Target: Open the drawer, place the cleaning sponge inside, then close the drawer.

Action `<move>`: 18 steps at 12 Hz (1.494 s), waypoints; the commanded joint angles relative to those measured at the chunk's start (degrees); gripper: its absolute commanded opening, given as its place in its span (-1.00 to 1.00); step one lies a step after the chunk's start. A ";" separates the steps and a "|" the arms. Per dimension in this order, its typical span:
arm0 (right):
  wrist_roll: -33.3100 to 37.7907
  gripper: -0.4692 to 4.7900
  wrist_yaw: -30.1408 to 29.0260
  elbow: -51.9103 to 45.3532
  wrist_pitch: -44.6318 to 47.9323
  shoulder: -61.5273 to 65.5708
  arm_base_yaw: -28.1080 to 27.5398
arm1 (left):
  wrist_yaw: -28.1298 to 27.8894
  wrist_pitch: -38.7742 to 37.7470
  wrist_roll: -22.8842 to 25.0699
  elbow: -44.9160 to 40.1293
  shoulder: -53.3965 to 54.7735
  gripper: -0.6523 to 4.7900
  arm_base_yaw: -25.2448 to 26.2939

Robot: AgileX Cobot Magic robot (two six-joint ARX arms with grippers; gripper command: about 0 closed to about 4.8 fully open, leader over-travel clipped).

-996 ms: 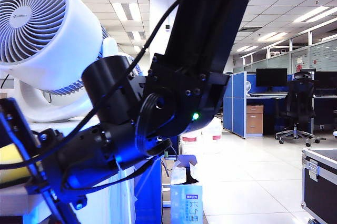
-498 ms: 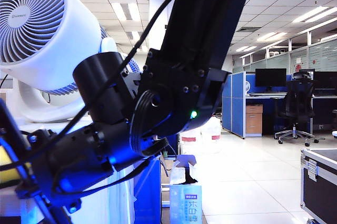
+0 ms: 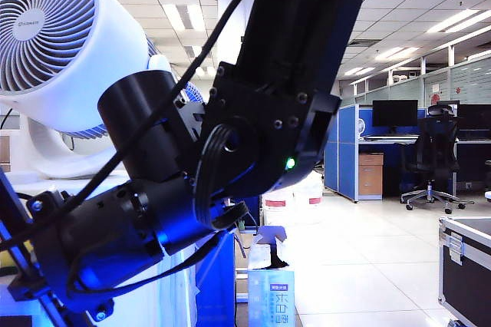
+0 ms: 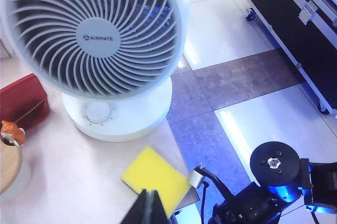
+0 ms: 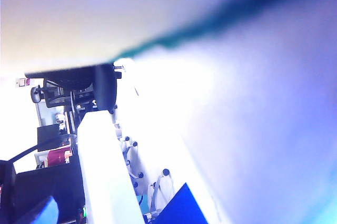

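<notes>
Left wrist view: left tool [image 4: 149, 208] closed above sponge [image 4: 156, 180]; right tool partly seen, logged wide open; should hook drawer squarely.

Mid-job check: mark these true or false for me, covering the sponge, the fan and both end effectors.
The yellow rectangular foam sponge lies on the tabletop before the round white plastic fan: true.
The sponge is inside a drawer: false, no drawer shows.
The left end effector hangs over the sponge, jaws together: true.
The fan lies on its side: false, it stands upright.
The right end effector shows in the exterior view: false, only its black arm does.
</notes>
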 commanded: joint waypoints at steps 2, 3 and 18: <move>0.31 1.00 -4.87 1.36 4.55 -1.88 -0.79 | 0.17 0.37 0.44 0.17 0.02 -0.78 0.02; 0.28 1.00 -4.94 1.36 3.98 -1.88 -1.46 | 0.15 0.39 0.44 0.17 0.02 -0.78 0.02; -11.98 1.00 -3.63 0.96 -11.30 -4.39 -9.70 | 0.11 0.59 1.92 0.17 0.04 -0.78 0.02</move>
